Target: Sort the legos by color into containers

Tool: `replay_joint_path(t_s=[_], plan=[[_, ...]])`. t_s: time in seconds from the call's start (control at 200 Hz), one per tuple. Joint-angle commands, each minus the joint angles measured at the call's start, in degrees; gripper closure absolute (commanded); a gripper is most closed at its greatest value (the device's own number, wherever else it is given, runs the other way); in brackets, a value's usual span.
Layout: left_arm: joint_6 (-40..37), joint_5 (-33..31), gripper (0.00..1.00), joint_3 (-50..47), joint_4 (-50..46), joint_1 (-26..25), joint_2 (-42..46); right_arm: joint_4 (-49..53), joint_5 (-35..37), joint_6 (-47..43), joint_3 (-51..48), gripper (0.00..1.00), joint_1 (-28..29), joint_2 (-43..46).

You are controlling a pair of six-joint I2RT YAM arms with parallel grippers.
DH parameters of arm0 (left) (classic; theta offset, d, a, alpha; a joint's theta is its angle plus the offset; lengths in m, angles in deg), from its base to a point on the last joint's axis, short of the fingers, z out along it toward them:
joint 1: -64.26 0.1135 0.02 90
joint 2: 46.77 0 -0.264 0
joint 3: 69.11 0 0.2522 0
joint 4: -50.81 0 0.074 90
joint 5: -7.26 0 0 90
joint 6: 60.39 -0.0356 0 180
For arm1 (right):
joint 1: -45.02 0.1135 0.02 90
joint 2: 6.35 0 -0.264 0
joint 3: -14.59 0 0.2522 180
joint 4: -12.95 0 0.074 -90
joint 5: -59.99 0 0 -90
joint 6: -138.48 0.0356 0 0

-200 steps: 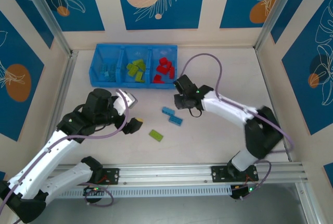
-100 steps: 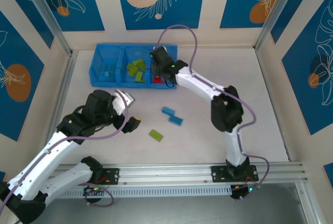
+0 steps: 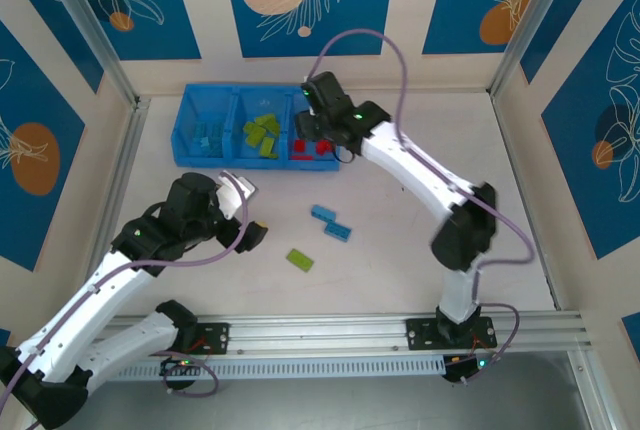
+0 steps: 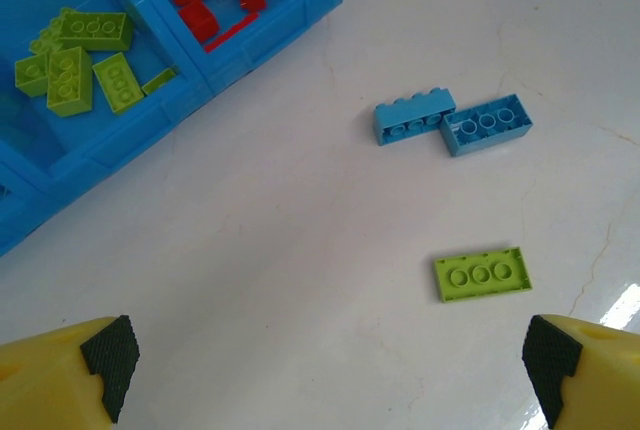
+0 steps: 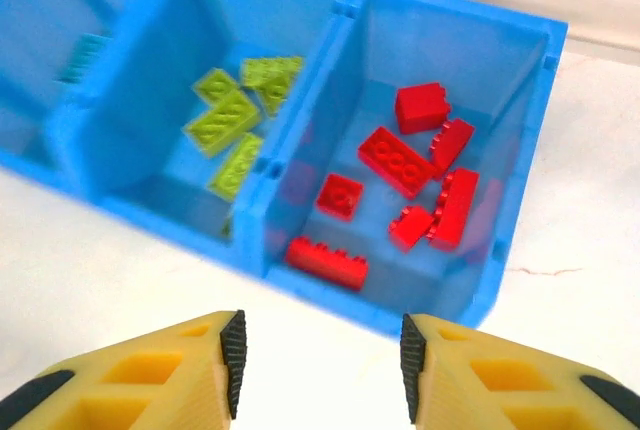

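Note:
The blue tray [image 3: 230, 160] stands at the back left, with light blue bricks [image 3: 207, 135] on its left, lime green bricks [image 3: 262, 133] in the middle and red bricks [image 3: 322, 147] on its right. My right gripper [image 3: 310, 133] hovers over the red compartment. In the right wrist view it [image 5: 320, 365] is open and empty, just short of the front wall, with red bricks [image 5: 405, 165] inside. Two light blue bricks [image 3: 330, 222] and one lime green brick [image 3: 299, 260] lie on the table. My left gripper [image 4: 330, 370] is open above bare table, the green brick [image 4: 481, 274] to its right.
The tray's wall [image 4: 250, 45] crosses the top left of the left wrist view. The two loose blue bricks [image 4: 450, 122] touch end to end. Walls with metal posts enclose the table on three sides, and a rail runs along the near edge.
My right arm swung from mid-table, near the loose blue bricks, up to the tray's red compartment. The left arm and the loose bricks stayed put.

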Motion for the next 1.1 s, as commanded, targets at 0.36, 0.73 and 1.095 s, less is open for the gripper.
replay_joint_path(t_s=[0.36, 0.73, 1.095], plan=[[30.7, 3.1, 0.00, 1.1, -5.7, -12.8, -14.1, 1.2, -12.4, 12.2, -41.3, 0.07, 4.6, 46.5], [33.4, -5.3, 0.00, -0.5, 4.7, -23.4, -36.1, 2.4, -12.9, 15.2, -45.4, 0.00, 1.0, 47.2], [32.2, -7.7, 0.00, 1.0, 11.6, -23.4, -48.2, 2.1, -13.6, 17.3, -46.8, 0.00, 1.0, 46.9]])
